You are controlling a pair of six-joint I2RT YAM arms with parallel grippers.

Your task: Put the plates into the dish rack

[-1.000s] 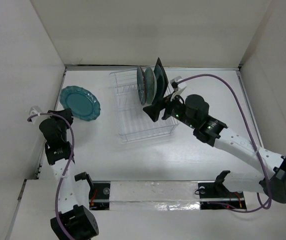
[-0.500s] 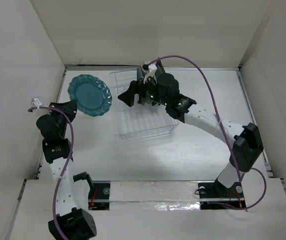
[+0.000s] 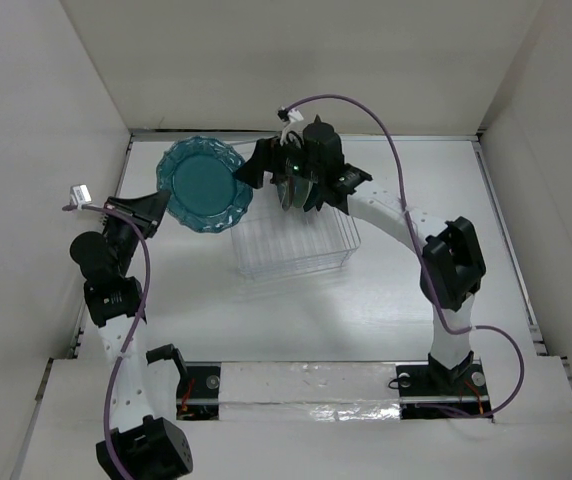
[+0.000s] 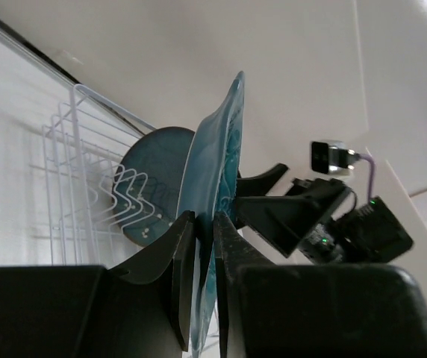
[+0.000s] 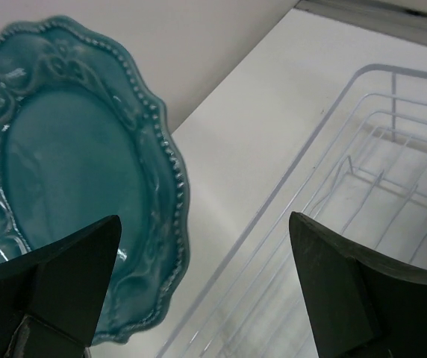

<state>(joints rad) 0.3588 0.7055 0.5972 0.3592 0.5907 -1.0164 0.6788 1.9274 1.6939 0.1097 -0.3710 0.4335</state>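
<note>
Left claw [image 4: 204, 224] pinches the scalloped plate [image 3: 204, 185] by its rim near the dish rack [image 3: 291, 268]. Right claw [image 5: 204, 218], spread wide alongside, might knock it loose.

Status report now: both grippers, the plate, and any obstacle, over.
Left gripper shut on scalloped teal plate, held aloft near dish rack. Right gripper open, empty, over rack's far end, close to plate.

The left arm angles forward and rightward, the left gripper [image 4: 204, 224] clamped on a plate [image 4: 215, 149] rim. The right arm stretches far forward, wrist turned left, the right gripper [image 5: 206, 261] spread wide, empty.
</note>
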